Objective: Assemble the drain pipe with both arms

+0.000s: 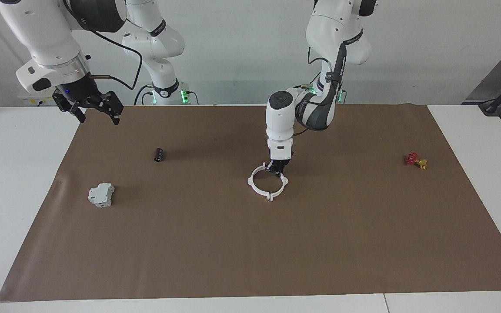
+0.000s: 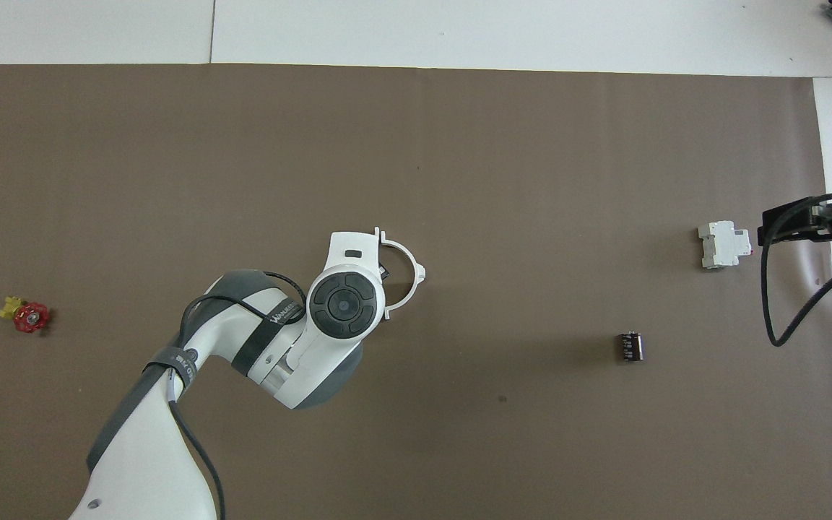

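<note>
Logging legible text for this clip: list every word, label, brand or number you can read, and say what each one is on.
"WANGE...": partly legible white lettering on the black strap around the left white jointed robot arm, overhead view; its last letters cannot be made out.
A second black strap lower on that arm carries white lettering too small to read.
The grey-white boxy block shows no readable marking.
Nothing else in either view bears text.

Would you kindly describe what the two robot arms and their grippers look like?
Both arms are glossy white jointed tubes with dark grey or black joint covers. The left arm carries a black cable and a small black left gripper. The right arm has a silver wrist ring, a looping black cable and a black right gripper.
</note>
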Available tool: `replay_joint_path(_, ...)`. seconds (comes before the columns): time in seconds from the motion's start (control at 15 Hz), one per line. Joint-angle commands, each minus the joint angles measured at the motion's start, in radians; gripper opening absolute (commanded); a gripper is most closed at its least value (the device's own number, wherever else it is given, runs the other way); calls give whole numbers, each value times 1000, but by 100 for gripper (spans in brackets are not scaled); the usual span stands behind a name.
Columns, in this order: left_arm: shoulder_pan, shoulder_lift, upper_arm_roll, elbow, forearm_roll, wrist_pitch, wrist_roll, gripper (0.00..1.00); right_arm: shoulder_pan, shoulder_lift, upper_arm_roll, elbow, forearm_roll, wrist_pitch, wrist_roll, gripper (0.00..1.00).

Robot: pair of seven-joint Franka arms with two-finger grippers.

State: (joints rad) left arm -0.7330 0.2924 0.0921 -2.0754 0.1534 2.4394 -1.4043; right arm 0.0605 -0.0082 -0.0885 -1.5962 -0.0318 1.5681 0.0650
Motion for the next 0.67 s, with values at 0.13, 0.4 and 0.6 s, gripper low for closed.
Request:
replay_joint_path(0.13, -17, -10, 14, -34, 18, 9, 5, 0, -14, -6, 10, -2, -11, -13, -22, 100)
replay_joint_path(0.4, -28, -15, 14, -52, 18, 12, 5, 0, -14, -6, 10, -2, -11, -13, -22, 100)
replay_joint_path(0.6, -28, -15, 14, -52, 18, 12, 5, 0, -14, -6, 10, -2, -11, -13, -22, 100)
